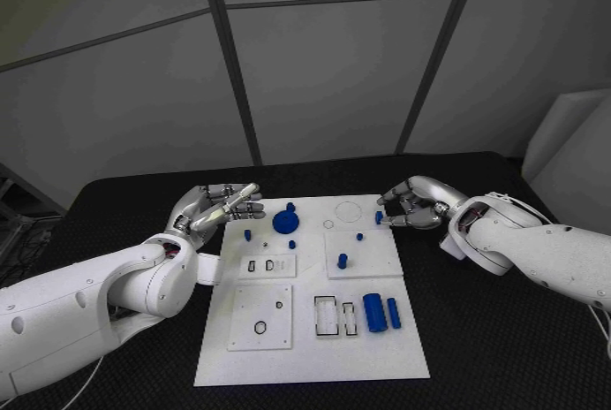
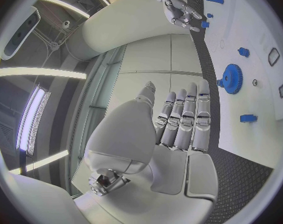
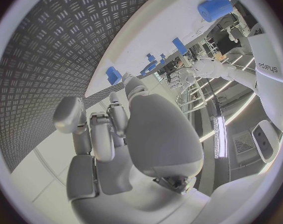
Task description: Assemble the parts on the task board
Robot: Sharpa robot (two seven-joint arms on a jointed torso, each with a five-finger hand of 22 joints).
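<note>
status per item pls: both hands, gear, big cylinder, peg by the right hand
left hand: open, fingers straight, holds nothing
right hand: fingers curled beside the small peg; grip unclear
gear: on the task board, untouched
large cylinder: lying flat
small peg: upright on board

**Blue parts sitting scattered across the white board**

The task board (image 1: 312, 357) is lying flat mid-table, a white plate carrying raised white panels with slots and holes. A blue gear (image 1: 287, 222) is resting near its far edge, small blue pegs (image 1: 343, 261) are standing upright around the middle, and a thick blue cylinder (image 1: 374, 312) is lying beside a slimmer blue bar (image 1: 394, 313) toward the near right.
</note>
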